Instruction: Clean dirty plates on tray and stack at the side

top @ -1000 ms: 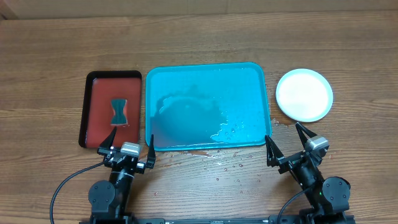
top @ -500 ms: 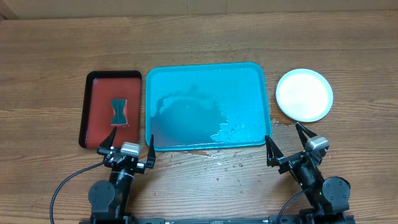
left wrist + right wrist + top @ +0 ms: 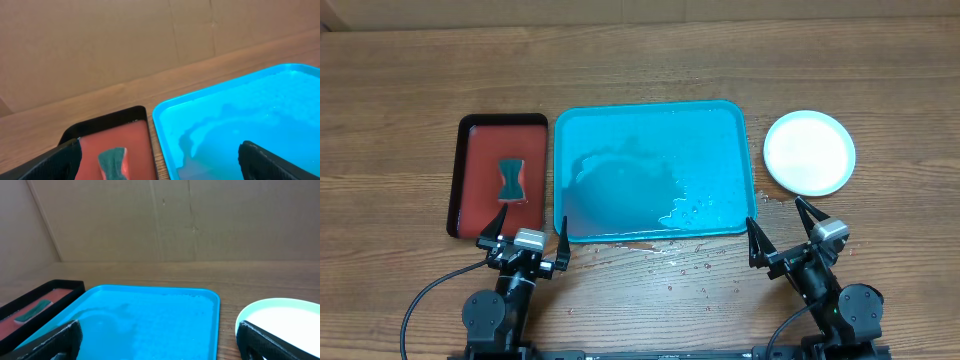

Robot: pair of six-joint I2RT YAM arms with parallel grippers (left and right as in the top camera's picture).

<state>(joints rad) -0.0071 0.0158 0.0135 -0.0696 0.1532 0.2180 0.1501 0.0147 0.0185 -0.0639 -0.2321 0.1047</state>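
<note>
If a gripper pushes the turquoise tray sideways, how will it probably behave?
The tray probably slides easily as one stiff piece: it looks like smooth plastic. The water pooled inside would likely slosh toward the rim, and droplets on the table may make it slippery.

Bright, even light falls from above onto the brown wooden tabletop (image 3: pixel 650 60), leaving only short, soft shadows. The overhead view is sharp. Wet film on the large bright turquoise rectangular plastic tray (image 3: pixel 720 130) glints faintly near its front edge. In the wrist views the turquoise looks oversaturated, and the black fingertips (image 3: pixel 50 162) are blurred.
</note>
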